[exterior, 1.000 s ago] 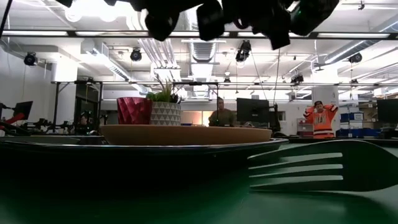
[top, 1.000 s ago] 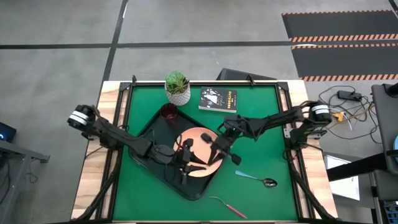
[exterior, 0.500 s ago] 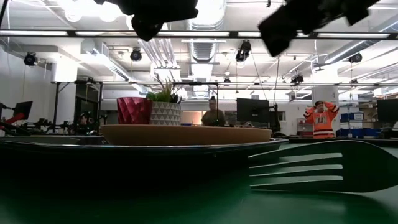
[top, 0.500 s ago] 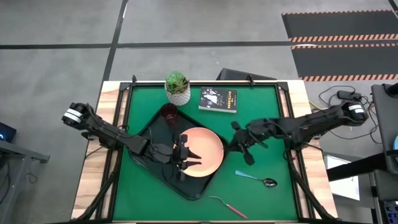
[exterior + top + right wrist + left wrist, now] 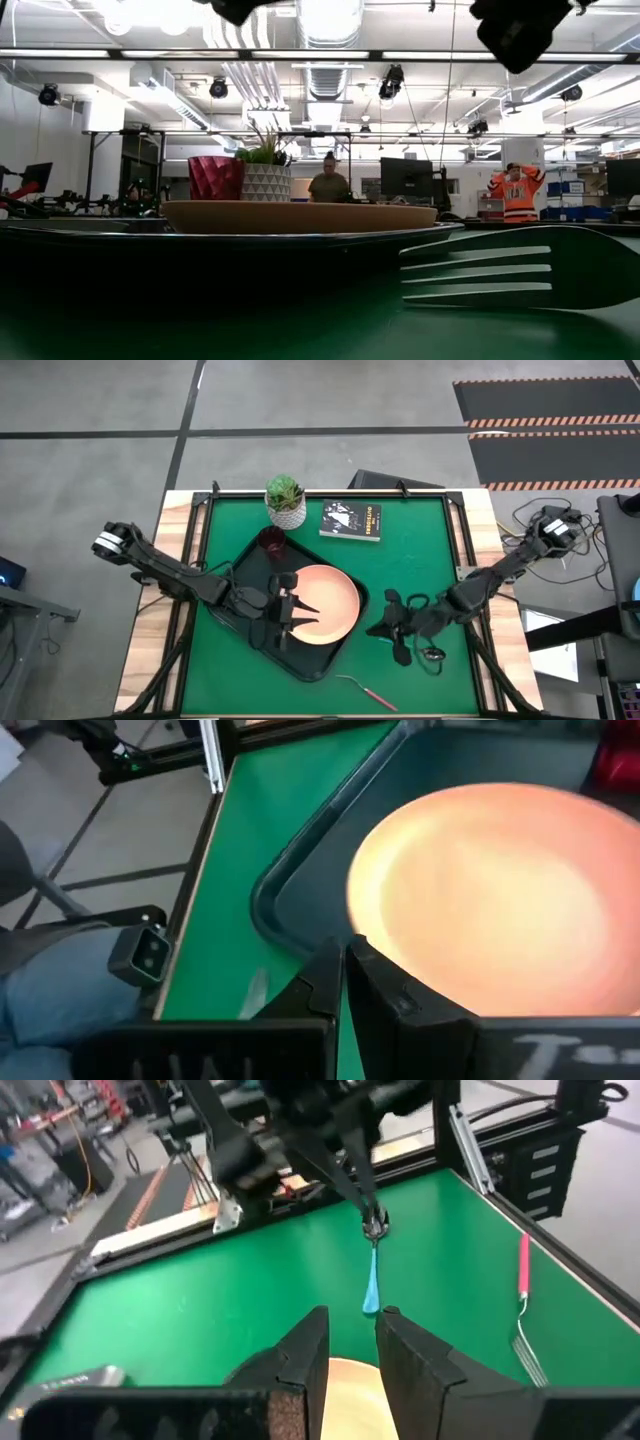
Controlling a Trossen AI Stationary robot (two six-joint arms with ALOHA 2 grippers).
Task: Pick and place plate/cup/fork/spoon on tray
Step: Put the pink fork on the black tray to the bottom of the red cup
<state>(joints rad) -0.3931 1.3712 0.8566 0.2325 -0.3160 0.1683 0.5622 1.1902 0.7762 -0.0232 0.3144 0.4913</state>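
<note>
The peach plate [image 5: 325, 603] lies flat in the black tray [image 5: 262, 565]. The dark red cup [image 5: 271, 540] stands in the tray's far corner. The blue-handled spoon [image 5: 372, 1285] lies on the green mat right of the tray. My right gripper [image 5: 392, 640] hangs shut above it, well clear of the table in the low view [image 5: 520, 35]. The pink-handled fork [image 5: 365, 692] lies near the front edge, its tines close in the low view [image 5: 480, 270]. My left gripper [image 5: 293, 610] hovers open over the plate's left rim.
A white pot with a green plant [image 5: 286, 502] and a small black book [image 5: 352, 520] stand at the table's far side. Bare green mat [image 5: 420, 560] lies right of the tray. People show in the room beyond the table.
My right gripper has left the plate and gone toward the table's right and near edge, ending above the spoon. My left gripper has drawn back a little toward the left and risen. The plate lies flat in the tray.
</note>
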